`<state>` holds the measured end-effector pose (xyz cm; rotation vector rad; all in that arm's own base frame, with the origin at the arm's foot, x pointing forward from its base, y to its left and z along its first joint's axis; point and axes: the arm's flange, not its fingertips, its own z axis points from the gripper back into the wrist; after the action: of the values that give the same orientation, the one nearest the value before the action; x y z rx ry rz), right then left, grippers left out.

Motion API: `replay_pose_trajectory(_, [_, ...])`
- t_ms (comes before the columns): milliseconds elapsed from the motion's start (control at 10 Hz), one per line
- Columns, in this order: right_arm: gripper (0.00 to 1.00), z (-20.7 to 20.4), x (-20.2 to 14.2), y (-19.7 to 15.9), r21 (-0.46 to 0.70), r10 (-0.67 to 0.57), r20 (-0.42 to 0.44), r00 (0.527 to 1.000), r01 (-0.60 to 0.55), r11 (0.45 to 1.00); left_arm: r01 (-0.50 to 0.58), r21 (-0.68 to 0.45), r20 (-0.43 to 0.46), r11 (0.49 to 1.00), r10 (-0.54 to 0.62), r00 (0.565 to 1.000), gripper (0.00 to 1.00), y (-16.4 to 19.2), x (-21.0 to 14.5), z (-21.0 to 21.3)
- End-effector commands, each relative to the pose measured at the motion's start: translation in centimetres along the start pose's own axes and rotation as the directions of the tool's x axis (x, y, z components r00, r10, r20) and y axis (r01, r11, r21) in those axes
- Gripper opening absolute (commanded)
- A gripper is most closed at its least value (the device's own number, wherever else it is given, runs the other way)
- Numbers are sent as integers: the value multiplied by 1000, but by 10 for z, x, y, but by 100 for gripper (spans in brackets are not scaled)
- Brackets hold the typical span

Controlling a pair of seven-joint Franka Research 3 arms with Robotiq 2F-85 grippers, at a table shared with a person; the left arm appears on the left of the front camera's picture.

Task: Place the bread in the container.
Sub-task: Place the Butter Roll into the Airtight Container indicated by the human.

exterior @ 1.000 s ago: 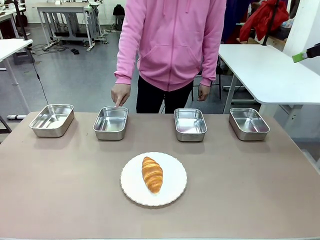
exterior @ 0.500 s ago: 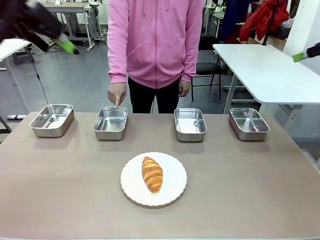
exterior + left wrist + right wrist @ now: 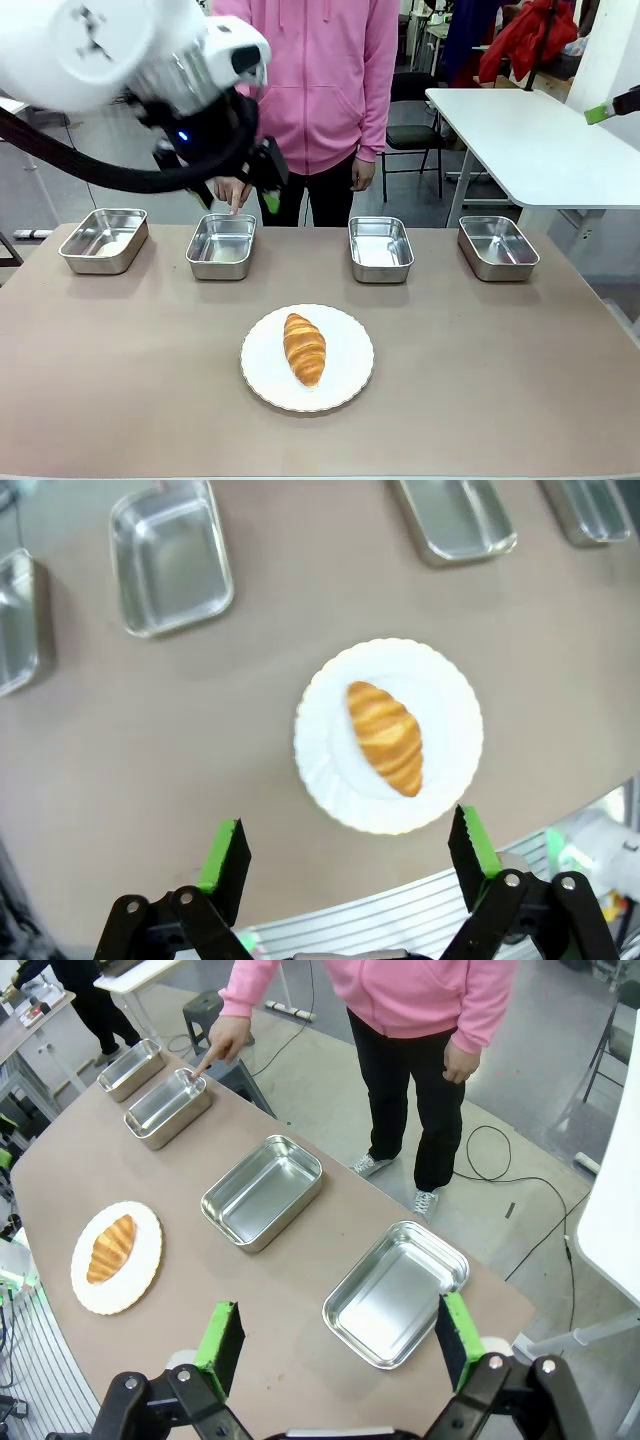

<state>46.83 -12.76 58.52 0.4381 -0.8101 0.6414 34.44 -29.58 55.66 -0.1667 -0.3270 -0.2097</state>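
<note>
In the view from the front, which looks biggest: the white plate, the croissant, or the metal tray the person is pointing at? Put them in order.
1. White plate, clearly the widest.
2. Pointed-at tray, though it sits farther from the camera, so it may really be nearer the plate's size.
3. Croissant, smallest, fitting well inside the plate.

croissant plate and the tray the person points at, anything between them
Nothing: bare table between the plate and the pointed-at tray in the front view; the left wrist view agrees.

The tan table (image 3: pixel 120 380) carries four steel trays (image 3: pixel 221 247) (one row) and a white plate (image 3: pixel 345 365).
</note>
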Motion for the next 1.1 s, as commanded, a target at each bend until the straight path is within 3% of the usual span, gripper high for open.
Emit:
replay_pose_trajectory(0, [100,-1,0,1,5,1,10,1000,-1,1000,-141,-9,-30,990,141,990,100,3,11,-35])
replay_pose_trajectory(200, [100,-1,0,1,5,1,10,1000,-1,1000,-74,-8,-37,997,74,997,100,0,4,-26])
replay_pose_trajectory(800, [100,-1,0,1,5,1,10,1000,-1,1000,-72,-25,-37,997,71,997,100,-5,5,-27])
replay_pose_trajectory(1000, [100,-1,0,1,5,1,10,1000,-1,1000,-156,-34,-85,987,152,985,100,-16,3,-60])
